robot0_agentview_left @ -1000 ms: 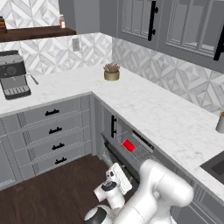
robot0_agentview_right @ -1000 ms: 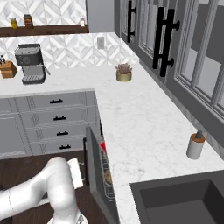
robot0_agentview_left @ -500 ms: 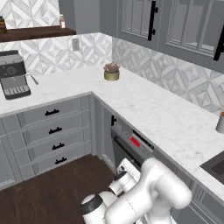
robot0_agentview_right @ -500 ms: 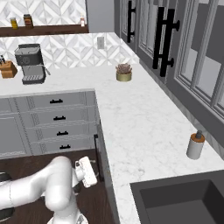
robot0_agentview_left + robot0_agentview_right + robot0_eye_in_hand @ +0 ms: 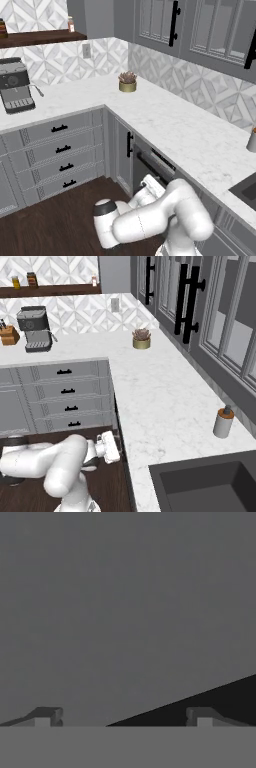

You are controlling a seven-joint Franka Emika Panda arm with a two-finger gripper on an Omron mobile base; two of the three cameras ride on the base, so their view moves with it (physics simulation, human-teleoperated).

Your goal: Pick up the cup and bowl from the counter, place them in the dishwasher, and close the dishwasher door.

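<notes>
We are reaching low, and our gripper (image 5: 124, 716) is showing at the bottom of the hand view with its two dark tips standing wide apart and nothing between them. In front of the tips we are looking at a flat grey face that covers most of the hand view, and we think it is the dishwasher door (image 5: 125, 607), with a dark wedge at the lower right. In the left base view our white hand is sitting in the lower middle of the frame, right against the dishwasher (image 5: 156, 167), whose dark strip is running just under the edge of the counter (image 5: 180, 130). The door looks almost up, but we cannot tell if it is fully closed, because our arm is covering part of it. In the right base view our hand is sitting at the lower left of the middle, next to the dark edge under the counter. We cannot make out the cup or the bowl. A small pot with a plant (image 5: 127, 82) is standing on the counter near the corner, in the upper middle of the left base view. A coffee machine (image 5: 16, 90) is standing at the far left of that view. A grey soap dispenser (image 5: 223, 421) with a brown top is standing at the right side of the right base view, near the dark sink (image 5: 210, 488) in the lower right corner.
</notes>
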